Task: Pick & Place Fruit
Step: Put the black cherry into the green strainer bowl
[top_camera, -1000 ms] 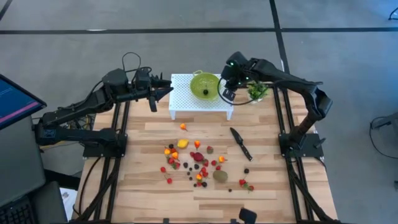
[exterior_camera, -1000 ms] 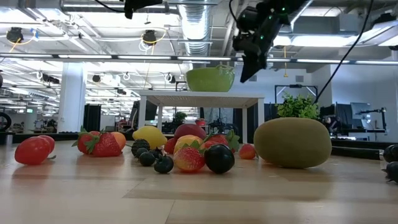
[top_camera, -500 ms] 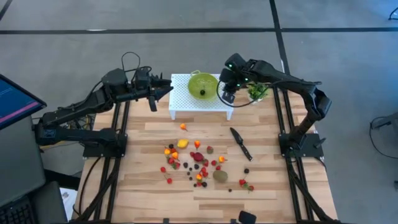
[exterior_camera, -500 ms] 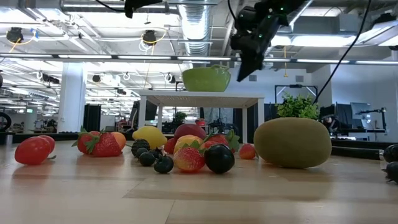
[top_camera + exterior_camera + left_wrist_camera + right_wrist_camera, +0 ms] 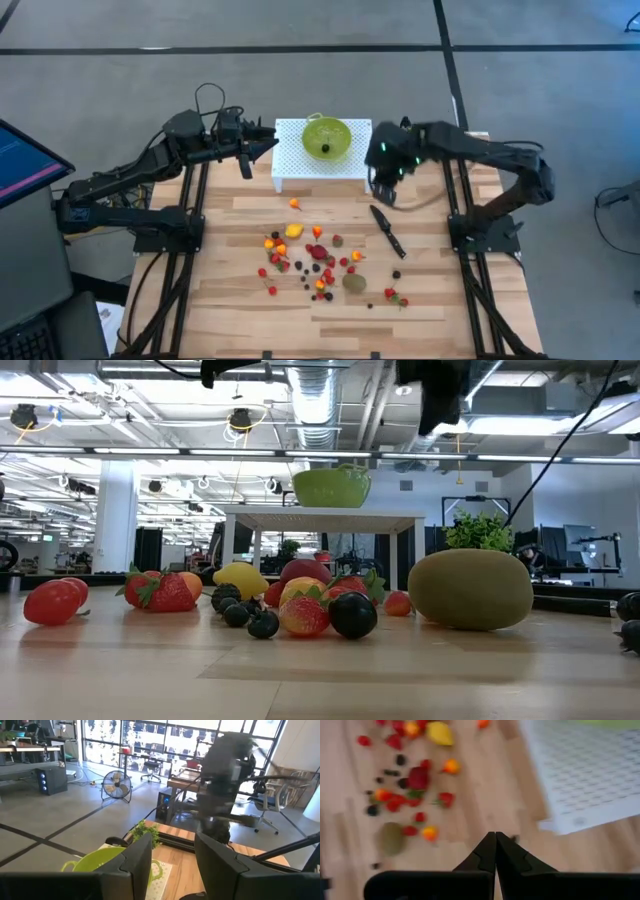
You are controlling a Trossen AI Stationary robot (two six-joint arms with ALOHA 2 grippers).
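Note:
Small toy fruits [image 5: 315,255] lie scattered on the wooden table, red, orange, yellow and dark purple; the low view shows them close up [image 5: 300,605]. A larger brown-green fruit [image 5: 354,283] rests among them [image 5: 470,589]. A green bowl [image 5: 326,137] stands on a white perforated stand [image 5: 322,160] with one dark berry [image 5: 325,149] inside. My right gripper [image 5: 384,195] hangs shut above the table, off the stand's right near corner [image 5: 495,836]. My left gripper [image 5: 262,148] waits open, in the air left of the stand [image 5: 172,845].
A black knife [image 5: 388,231] lies right of the fruit, just below my right gripper. A small green plant [image 5: 483,530] stands at the far right of the table. Bare wood shows along the near edge [image 5: 330,330] and on the left side.
My right gripper has left the bowl's right rim, swinging toward the table's near edge and a little right, past the stand, and now looks down on the fruit. The bowl has slid slightly left on the stand.

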